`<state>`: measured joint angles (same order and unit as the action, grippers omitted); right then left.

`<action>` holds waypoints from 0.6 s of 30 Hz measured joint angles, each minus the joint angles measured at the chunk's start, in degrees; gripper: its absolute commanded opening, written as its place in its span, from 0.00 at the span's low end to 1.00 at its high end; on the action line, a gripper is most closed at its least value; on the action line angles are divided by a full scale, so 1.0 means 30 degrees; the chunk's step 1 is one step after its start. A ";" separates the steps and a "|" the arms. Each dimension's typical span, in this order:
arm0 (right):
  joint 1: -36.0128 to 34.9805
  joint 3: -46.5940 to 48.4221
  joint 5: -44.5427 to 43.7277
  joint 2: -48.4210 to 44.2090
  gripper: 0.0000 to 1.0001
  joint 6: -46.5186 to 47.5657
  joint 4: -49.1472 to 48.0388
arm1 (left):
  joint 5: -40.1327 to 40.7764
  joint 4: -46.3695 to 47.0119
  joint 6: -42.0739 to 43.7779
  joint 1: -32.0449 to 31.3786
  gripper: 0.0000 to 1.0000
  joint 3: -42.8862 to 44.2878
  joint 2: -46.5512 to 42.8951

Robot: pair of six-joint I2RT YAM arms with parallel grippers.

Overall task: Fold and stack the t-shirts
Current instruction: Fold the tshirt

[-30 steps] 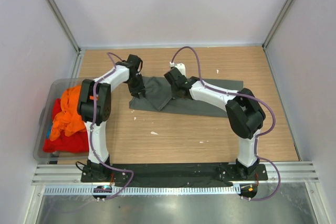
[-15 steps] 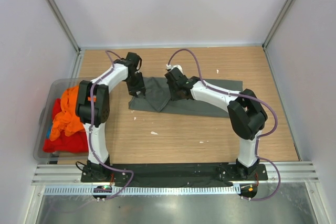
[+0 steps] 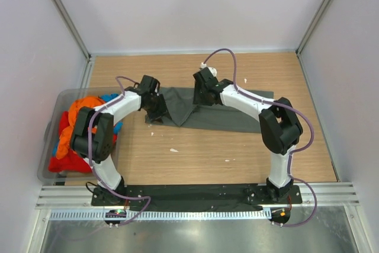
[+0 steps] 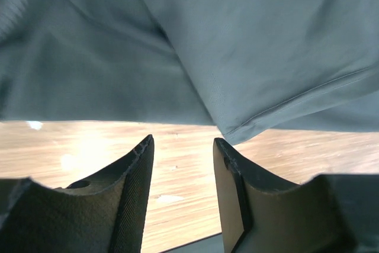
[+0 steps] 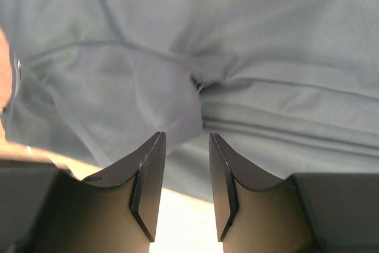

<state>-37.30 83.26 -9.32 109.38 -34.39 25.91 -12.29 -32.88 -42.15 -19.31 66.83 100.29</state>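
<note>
Left tool (image 4: 180,141), right tool (image 5: 186,135) at grey-green t-shirt (image 3: 231,117); wooden tabletop (image 3: 195,152), white walls (image 3: 189,10).

The left arm (image 3: 121,103) and right arm (image 3: 246,100) share one build: white tubular links between bulky black joint housings. A purple cable (image 3: 228,55) loops loosely along each, from base to wrist. Both are bolted to a black base plate (image 3: 195,192) at the near edge. The left gripper (image 4: 182,140) and right gripper (image 5: 186,135) have dark wedge-shaped fingers (image 4: 133,188) with flat, finely textured inner faces.
</note>
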 measured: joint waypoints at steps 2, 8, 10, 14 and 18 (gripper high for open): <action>0.0262 0.0146 0.0175 0.0372 0.42 -0.0532 -0.0087 | -0.0080 0.0561 -0.0648 -0.0466 0.47 -0.0845 0.0000; 0.0641 0.0138 0.0721 0.0831 0.42 -0.1581 -0.0124 | 0.0066 0.2659 -0.2441 -0.1603 0.48 -0.2106 -0.0146; 0.0678 0.0138 0.0882 0.0831 0.42 -0.1770 -0.0219 | 0.0393 0.3184 -0.2922 -0.1865 0.48 -0.2310 -0.0306; 0.0721 0.0138 0.1158 0.0831 0.42 -0.2113 -0.0481 | 0.0831 0.3869 -0.3541 -0.2178 0.47 -0.2484 -0.0648; 0.0721 0.0138 0.1399 0.0838 0.41 -0.2273 -0.0634 | 0.1115 0.4437 -0.4000 -0.2317 0.43 -0.2543 -0.0707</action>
<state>-35.14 83.68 -5.13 111.90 -41.21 24.01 -8.95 -19.57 -54.15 -26.26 59.20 98.17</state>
